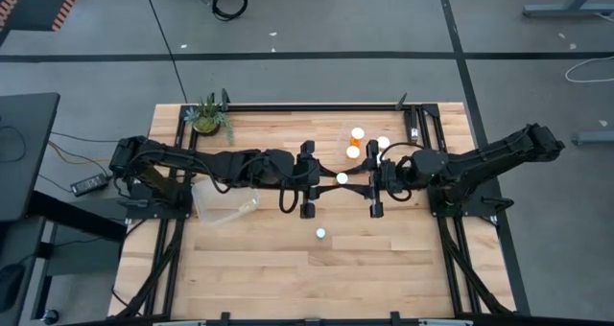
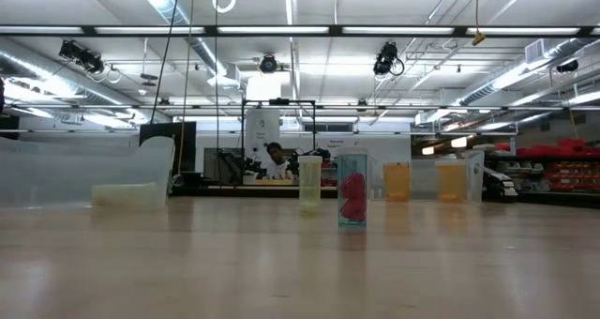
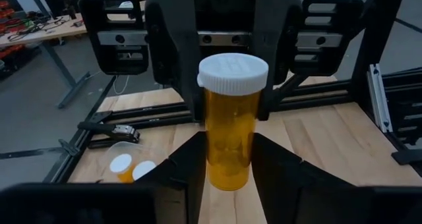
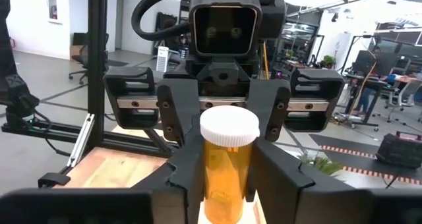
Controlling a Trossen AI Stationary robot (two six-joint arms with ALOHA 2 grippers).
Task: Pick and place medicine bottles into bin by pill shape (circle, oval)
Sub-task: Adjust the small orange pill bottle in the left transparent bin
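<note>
An orange medicine bottle with a white cap hangs upright above the middle of the table, between my two grippers. My left gripper reaches in from the table's left and my right gripper from the right, fingertips facing each other. Both are shut on the bottle. Several more bottles stand in and around a clear container near the far edge. One small clear teal bottle stands alone on the wood nearer the front. My left gripper pinches the bottle's orange body between its two fingers, low on the body. The fingers come in level from the table's left. The bottle stands upright, cap up, clear of the table. My right gripper pinches the same bottle's orange body between its two fingers, below the white cap. The fingers come in level from the table's right, opposite the left gripper's. The bottle stays upright and clear of the table.
A clear plastic bin lies on the table's left part, under the left arm. A small potted plant stands at the far left corner. Black frame rails run along the table's far edge and sides.
</note>
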